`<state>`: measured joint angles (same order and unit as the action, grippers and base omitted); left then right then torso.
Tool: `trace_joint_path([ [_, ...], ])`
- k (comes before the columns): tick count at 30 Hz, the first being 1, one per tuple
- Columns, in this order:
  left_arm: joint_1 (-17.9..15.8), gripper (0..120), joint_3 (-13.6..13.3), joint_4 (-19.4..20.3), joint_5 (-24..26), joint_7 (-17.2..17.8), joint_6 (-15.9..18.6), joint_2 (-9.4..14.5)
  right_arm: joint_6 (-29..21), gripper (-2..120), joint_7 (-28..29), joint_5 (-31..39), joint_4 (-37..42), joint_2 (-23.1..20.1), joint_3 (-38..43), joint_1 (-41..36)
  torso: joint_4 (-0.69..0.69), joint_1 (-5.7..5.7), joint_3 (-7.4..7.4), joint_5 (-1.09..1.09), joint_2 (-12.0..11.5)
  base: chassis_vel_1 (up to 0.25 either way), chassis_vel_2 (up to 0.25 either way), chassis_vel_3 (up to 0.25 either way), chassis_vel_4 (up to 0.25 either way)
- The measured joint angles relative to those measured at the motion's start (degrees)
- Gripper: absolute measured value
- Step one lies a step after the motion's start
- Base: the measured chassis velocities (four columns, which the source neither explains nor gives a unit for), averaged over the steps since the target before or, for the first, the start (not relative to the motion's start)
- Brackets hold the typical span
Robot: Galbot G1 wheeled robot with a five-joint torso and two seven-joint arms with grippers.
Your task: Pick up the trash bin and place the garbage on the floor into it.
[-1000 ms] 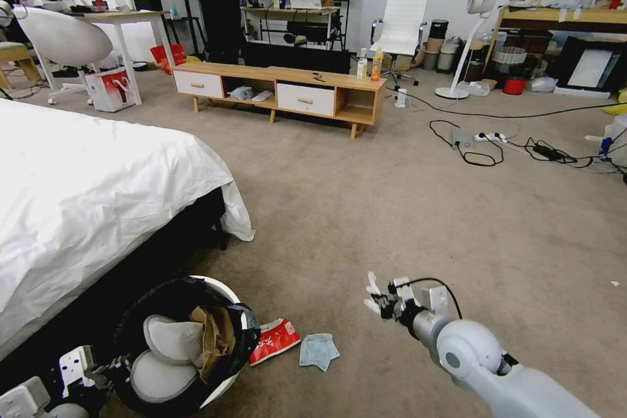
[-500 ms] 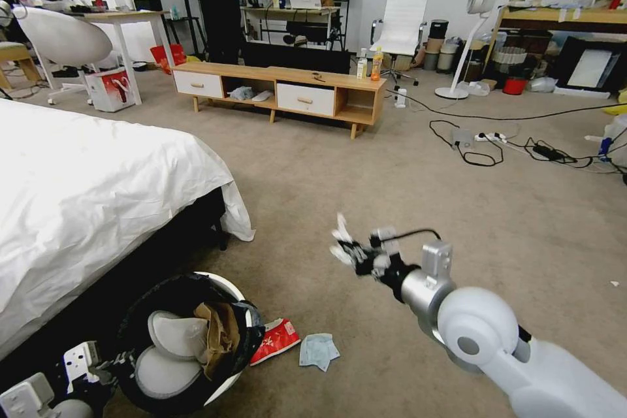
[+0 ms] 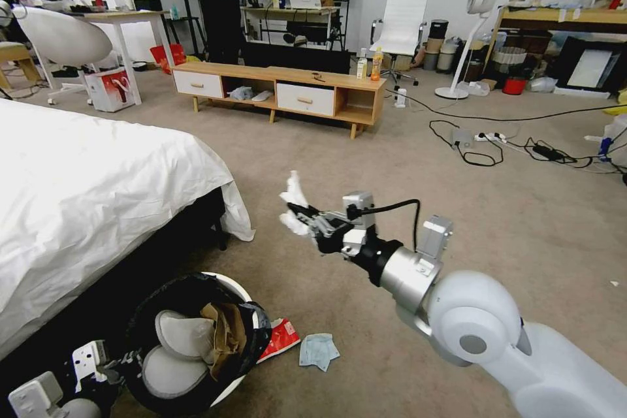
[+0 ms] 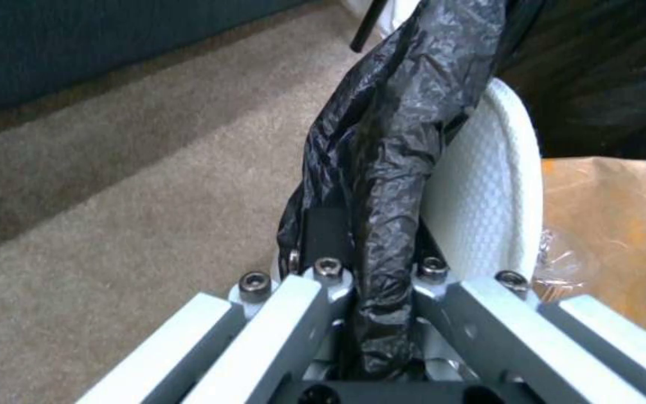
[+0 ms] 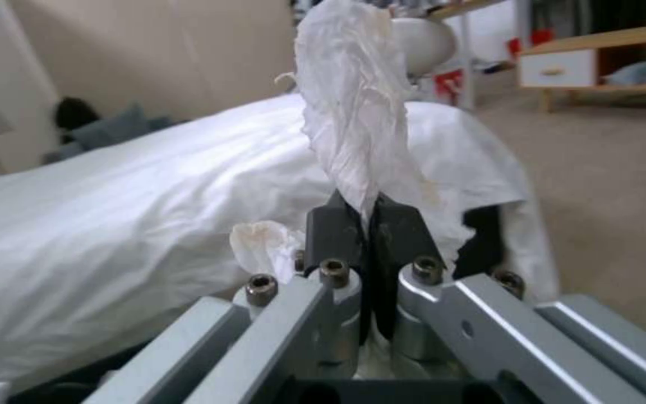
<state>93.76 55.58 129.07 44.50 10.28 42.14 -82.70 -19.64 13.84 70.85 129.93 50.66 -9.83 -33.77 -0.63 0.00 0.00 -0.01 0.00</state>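
The right gripper (image 3: 302,217), raised above the beige carpet floor (image 3: 366,183), pinches a crumpled white tissue wad (image 3: 293,202). The left gripper (image 3: 121,366) clamps the black-lined round white trash bin (image 3: 196,339) by its rim beside the white-sheeted bed (image 3: 91,189).

floor: beige carpet (image 3: 366,163) | white bed (image 3: 91,189) | wooden TV bench (image 3: 281,91) | white walls

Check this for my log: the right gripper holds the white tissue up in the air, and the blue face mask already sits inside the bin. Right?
Not quite. The right gripper does hold the tissue up, but the head view shows the face mask lying on the carpet beside the snack wrapper, outside the bin.
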Motion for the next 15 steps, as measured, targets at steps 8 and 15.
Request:
trace_joint_path([
  [8, 0.19, 2, -0.27, 0.57, -0.23, 0.0, -0.01, 0.02, -0.85, 0, 0.4, 3.0, -0.4, 2.08, -5.35, 4.59, 0.0, 0.0, 0.0, 0.0, 0.0, 0.0, 0.0, 0.0, 0.0],
  [15, -0.1, 2, -0.77, 0.65, -0.51, 0.01, -0.01, -0.04, -4.21, 0, 3.42, 4.18, -0.61, 2.75, -11.17, 6.56, 0.0, 0.0, 0.0, 0.0, 0.0, 0.0, 0.0, 0.0, 0.0],
])
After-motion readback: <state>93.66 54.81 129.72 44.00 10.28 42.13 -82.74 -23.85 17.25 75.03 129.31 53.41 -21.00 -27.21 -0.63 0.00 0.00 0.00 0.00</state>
